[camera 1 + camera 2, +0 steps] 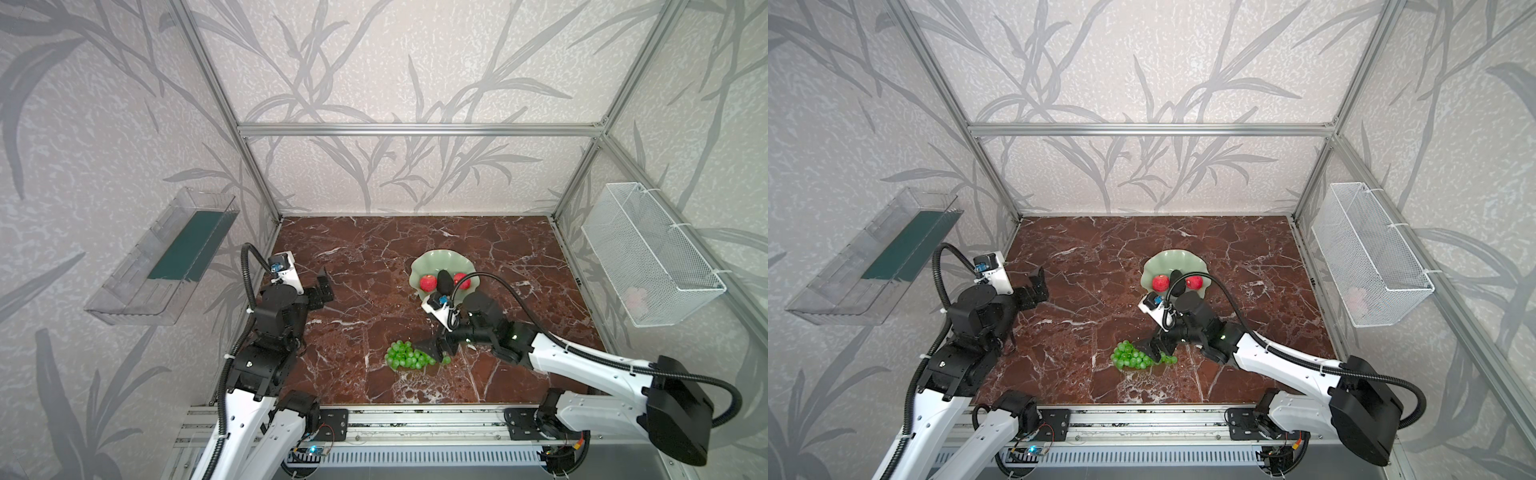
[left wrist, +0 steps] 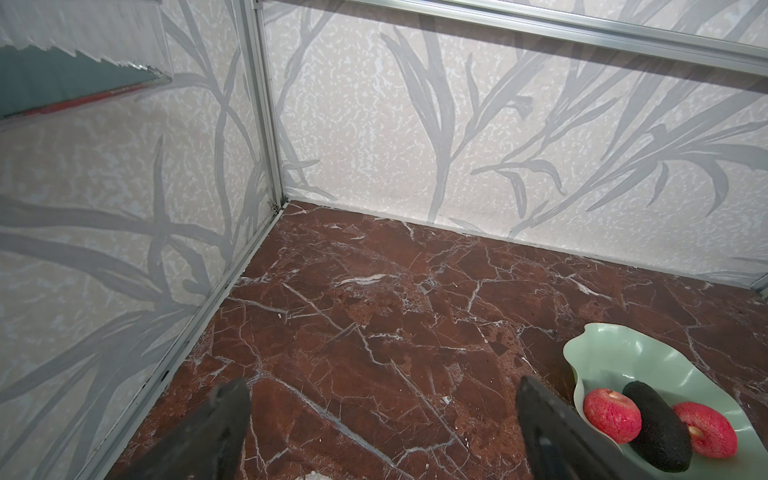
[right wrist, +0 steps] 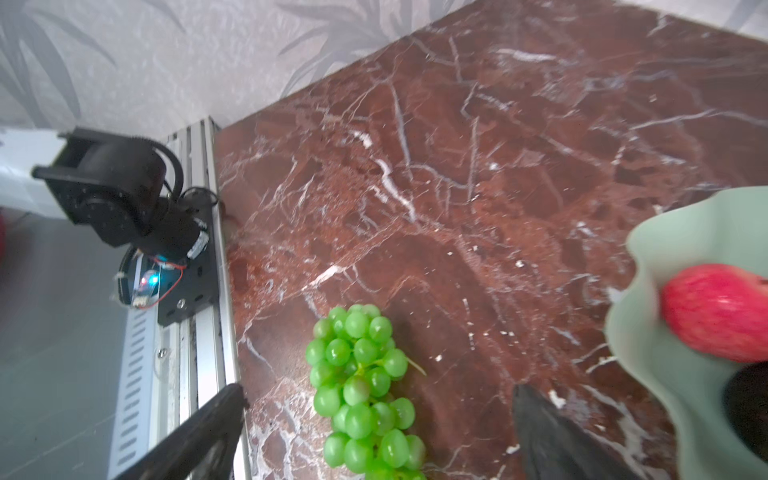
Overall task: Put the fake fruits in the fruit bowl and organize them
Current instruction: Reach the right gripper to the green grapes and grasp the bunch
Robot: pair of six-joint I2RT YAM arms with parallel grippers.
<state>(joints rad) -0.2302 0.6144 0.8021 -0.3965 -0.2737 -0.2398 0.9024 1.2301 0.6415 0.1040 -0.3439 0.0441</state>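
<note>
Grapes (image 1: 405,355) are the only fruit not in the fruit bowl (image 1: 440,258). The green bunch is lying on the red marble bench (image 1: 353,257) toward the near edge, well apart from the bowl.

The right jaws are spread wide and are still well above the right-hand end of the bunch in both top views. From the right wrist view the grapes (image 3: 361,386) lie between the two dark fingers (image 3: 208,424), with bare bench showing on either side, so nothing's gripped.

Inside the bowl, on its near side, there's a row of three: a red apple (image 1: 428,283), the dark avocado (image 1: 445,280) in the middle, and the second red apple (image 1: 461,281). In the left wrist view the avocado (image 2: 656,428) looks pressed up against both. The far half of the dish is bare.

The left jaws are wide too and hold nothing. They hang over the left side of the bench, well away from all the fruit.
</note>
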